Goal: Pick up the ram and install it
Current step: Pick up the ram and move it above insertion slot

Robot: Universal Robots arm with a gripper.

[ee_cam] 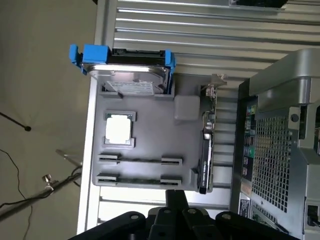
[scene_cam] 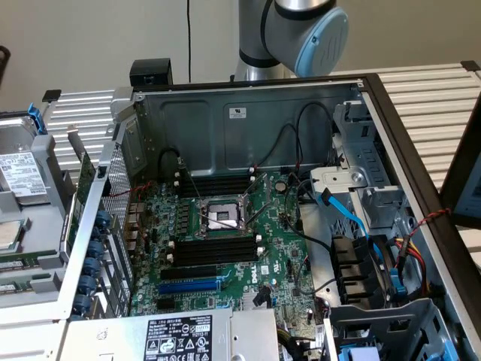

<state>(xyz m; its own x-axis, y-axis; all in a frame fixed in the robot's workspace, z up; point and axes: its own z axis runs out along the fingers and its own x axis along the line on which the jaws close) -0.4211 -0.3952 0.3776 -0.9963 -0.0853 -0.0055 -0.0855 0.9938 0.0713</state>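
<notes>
Slatted grey metal forms the surface (scene_cam: 428, 90) under everything, with a bare pale wall behind it. On it sits an open computer case (scene_cam: 248, 113), and beside the case, on the exterior view's left, is a grey tray (ee_cam: 150, 130) of parts.

At one end of the tray a hard drive (ee_cam: 130, 87) stands in a blue bracket. The ram (ee_cam: 140, 160) lies at the opposite end, a long thin stick seen edge-on and resting between two small grey holders. A second stick (ee_cam: 140, 180) lies parallel just beside it, closer to the tray's outer edge. A square processor (ee_cam: 120, 129) sits between the drive and the ram. An expansion card (ee_cam: 206, 150) stands on edge along the side of the tray nearest the case.

My gripper (ee_cam: 173, 194) is closed, fingers together, and I see nothing caught in it. It hangs over the surface just off the tray's edge, at the end where the two sticks lie, with the second stick nearest to it and not touched.

Inside the case, well apart from the tray, the motherboard (scene_cam: 225, 226) lies flat. Its black memory slots (scene_cam: 214, 248) stand empty beside the open processor socket (scene_cam: 218, 216), with a blue slot (scene_cam: 188, 286) just past them. My arm (scene_cam: 301, 30) rises behind the case's back wall.
</notes>
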